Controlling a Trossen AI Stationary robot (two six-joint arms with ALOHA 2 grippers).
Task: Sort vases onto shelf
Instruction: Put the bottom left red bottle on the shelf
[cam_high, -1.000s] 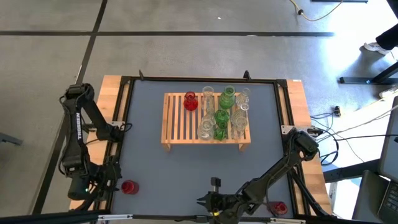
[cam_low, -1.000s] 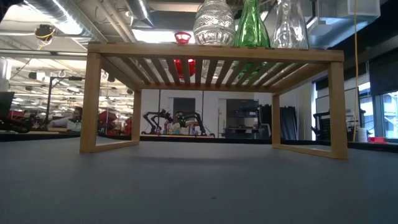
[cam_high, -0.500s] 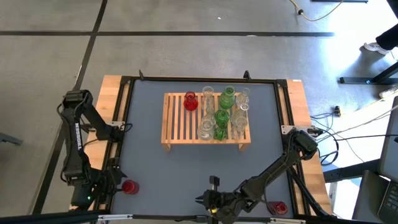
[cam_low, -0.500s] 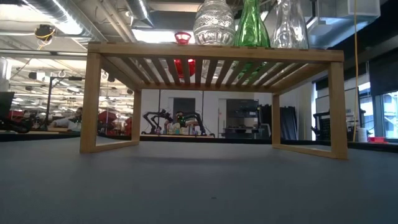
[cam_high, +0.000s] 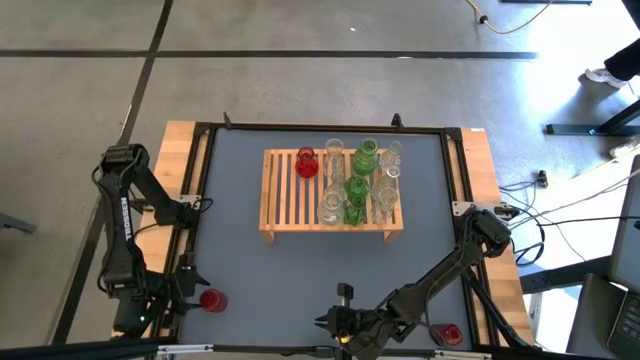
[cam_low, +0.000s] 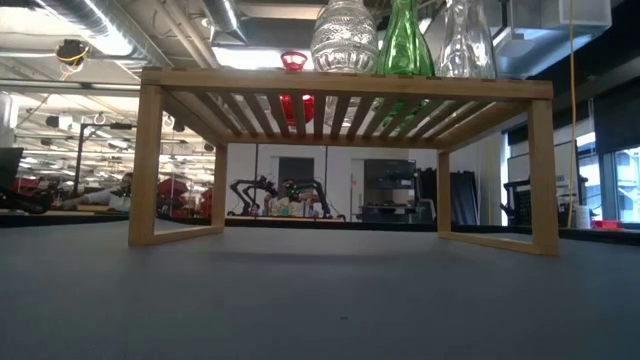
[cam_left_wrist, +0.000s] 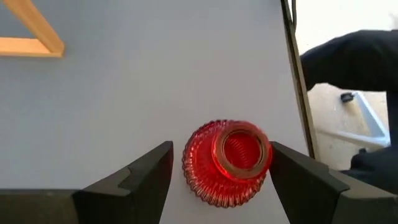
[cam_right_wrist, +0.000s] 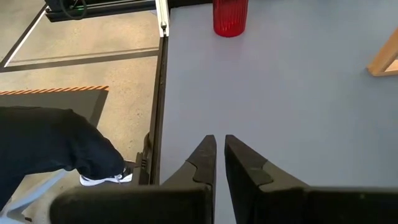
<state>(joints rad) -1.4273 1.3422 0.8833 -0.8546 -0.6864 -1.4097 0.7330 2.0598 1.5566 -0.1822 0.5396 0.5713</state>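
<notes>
Nearby, spread left fingers (cam_left_wrist: 221, 180) flank a red vase (cam_left_wrist: 227, 162); right fingers (cam_right_wrist: 219, 163) clenched, shelf (cam_high: 331, 189) well apart.

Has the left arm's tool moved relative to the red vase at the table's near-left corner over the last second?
Yes. In the high view the left tool has closed in on the red vase, which has shifted slightly to the right on the table; its open fingers now flank it.

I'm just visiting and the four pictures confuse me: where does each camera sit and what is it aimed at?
High view: above the table, looking straight down on both arms and the shelf.
Low view: at tabletop height, looking level under the shelf; no arm shows.
Left wrist view: on the left arm; the left gripper, open, straddles a red vase.
Right wrist view: on the right arm; the shut right gripper points over bare table.
Shared: the high view shows that red vase too.
</notes>
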